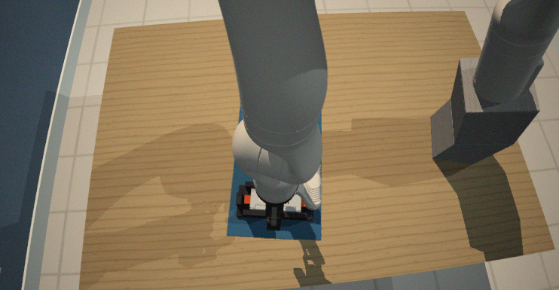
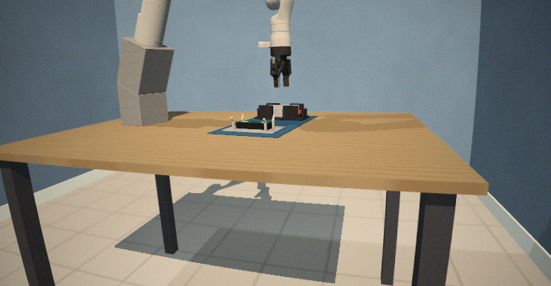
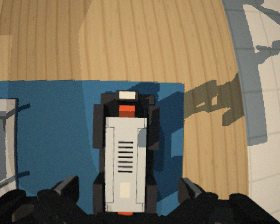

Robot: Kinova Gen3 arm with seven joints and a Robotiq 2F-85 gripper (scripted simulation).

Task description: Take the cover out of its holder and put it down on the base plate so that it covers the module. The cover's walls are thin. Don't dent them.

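Note:
The white cover [image 3: 126, 164] with a slotted top sits in its black holder [image 3: 126, 156] on the blue mat; orange tabs show at both ends. In the exterior view the cover [image 2: 278, 110] and holder [image 2: 281, 111] stand at the far end of the mat. My gripper [image 2: 281, 82] hangs open and empty straight above the cover, well clear of it. In the top view the arm hides part of the holder [image 1: 273, 206]. The grey base plate [image 2: 253, 128] with the green-topped black module [image 2: 250, 124] and thin white posts lies nearer on the mat; only its edge shows in the wrist view [image 3: 0, 143].
The blue mat [image 2: 266, 125] lies mid-table on the wooden table. The arm's grey pedestal [image 2: 142, 87] stands at the table's back left corner in the exterior view and at the right in the top view [image 1: 481, 120].

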